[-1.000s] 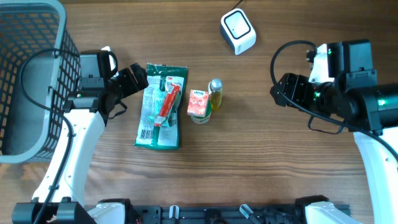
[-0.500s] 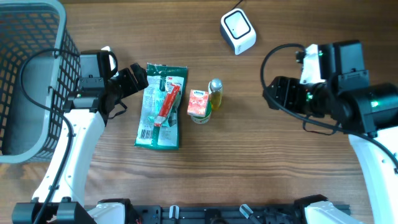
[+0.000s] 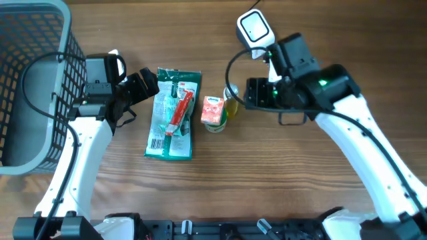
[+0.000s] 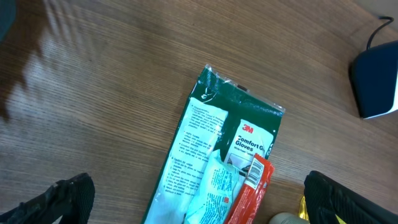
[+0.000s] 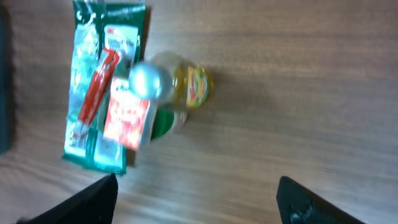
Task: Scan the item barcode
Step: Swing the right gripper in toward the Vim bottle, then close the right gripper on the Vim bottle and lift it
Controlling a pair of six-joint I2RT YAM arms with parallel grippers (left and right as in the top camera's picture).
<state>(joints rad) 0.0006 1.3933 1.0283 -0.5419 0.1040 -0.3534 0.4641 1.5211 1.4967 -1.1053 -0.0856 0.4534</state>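
Green packet (image 4: 230,162) reads "3M Comfort Gloves". Right claw (image 5: 198,200) (jaws apart, empty) has swung in across the worktop (image 3: 300,180) to beside the bottle (image 3: 231,100). Left claw (image 3: 145,83) apart, unmoved.

The yellow bottle (image 3: 231,100) (silver cap) stands upright, seemingly touching the red-white carton (image 3: 213,111) at its 8 o'clock; the white scanner (image 3: 255,33) sits apart at 1 o'clock.

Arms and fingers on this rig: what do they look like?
Both match: the left arm and right arm have white links with black joint housings. A thin black cable loops off each wrist. A green light glows on the right arm's housing. The fingers are black and blocky.
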